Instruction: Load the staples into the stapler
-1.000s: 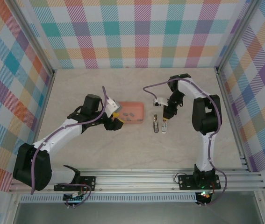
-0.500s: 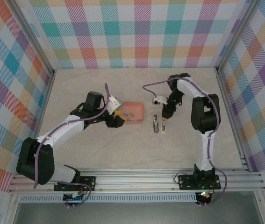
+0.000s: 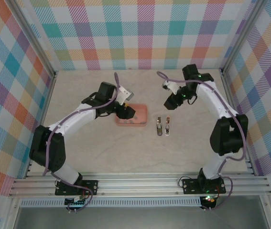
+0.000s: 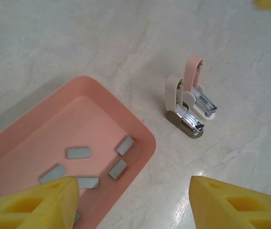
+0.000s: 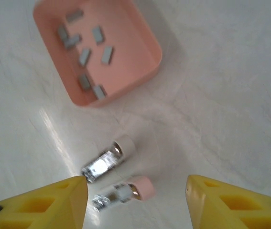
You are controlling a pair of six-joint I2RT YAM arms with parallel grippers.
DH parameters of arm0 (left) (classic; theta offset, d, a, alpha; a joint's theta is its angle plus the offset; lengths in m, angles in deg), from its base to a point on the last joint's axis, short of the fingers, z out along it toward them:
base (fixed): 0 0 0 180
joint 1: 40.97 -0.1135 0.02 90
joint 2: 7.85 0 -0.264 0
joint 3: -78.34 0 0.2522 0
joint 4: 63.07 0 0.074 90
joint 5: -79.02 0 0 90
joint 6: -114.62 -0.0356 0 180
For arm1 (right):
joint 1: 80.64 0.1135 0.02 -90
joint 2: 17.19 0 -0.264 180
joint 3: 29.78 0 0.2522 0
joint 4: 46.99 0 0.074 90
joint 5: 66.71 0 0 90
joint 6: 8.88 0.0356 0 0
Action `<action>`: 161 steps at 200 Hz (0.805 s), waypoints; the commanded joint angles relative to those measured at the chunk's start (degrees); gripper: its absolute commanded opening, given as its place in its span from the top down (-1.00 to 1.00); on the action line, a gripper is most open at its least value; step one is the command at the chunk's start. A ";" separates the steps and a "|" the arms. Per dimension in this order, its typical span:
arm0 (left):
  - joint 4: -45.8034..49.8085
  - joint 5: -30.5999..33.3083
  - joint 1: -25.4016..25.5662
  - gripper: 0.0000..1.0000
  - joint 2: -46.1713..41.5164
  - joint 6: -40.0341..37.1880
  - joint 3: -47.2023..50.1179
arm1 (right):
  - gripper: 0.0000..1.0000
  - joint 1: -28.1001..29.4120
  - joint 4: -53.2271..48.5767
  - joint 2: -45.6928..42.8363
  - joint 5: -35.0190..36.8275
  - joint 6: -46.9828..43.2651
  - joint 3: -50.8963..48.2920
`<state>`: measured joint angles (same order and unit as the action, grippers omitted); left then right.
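**Change noted.** Your right gripper (image 5: pixel 135 188) has left the stapler (image 4: pixel 183 102), where it was down a second ago. It now hangs back toward the far side, fingers well apart with nothing between them. The stapler lies on the table (image 3: pixel 102 152) hinged open, its metal channel exposed, touched by neither arm.

Your left gripper (image 4: pixel 134 186) has moved from the tray's (image 4: pixel 121 107) left end to above the tray itself. Its fingers are about half apart and empty.

**Task thing.** The staples (image 4: pixel 125 145) lie loose on the tray floor, several short grey strips, none lifted. The tray sits just left of the stapler, not touching it.

**Finding.** The opening step looks done and the pick has not begun. You will need a low, narrow pinch, as the strips lie flat.

**Surface and room.** The table is pale, marbled and glossy, with glare beside the stapler, so expect a loose strip to slide. Plaid walls (image 3: pixel 140 33) close three sides, and an aluminium rail (image 3: pixel 140 183) carries the arm bases at the near edge.
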<state>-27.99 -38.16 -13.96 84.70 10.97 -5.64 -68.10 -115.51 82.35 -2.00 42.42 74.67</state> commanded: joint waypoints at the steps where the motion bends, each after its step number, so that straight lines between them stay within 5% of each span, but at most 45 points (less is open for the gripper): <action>1: 9.59 3.95 1.74 -0.16 4.43 4.96 -6.22 | -0.13 -0.23 10.62 -4.15 -8.56 21.06 -6.22; 27: 18.00 8.26 3.19 0.00 11.02 9.17 -14.24 | -0.13 -0.23 22.38 -11.83 -9.91 35.96 -15.81; 62: 27.78 13.90 4.79 0.03 18.76 12.98 -22.86 | -0.15 -0.23 22.24 -16.32 -2.56 46.86 -19.55; 161: 32.53 20.15 8.37 0.20 27.94 15.42 -26.22 | -0.12 -0.23 23.18 -24.69 0.00 54.10 -28.22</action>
<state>1.67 -19.67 -6.12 112.20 25.29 -30.93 -68.10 -93.28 60.01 -2.59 94.51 47.48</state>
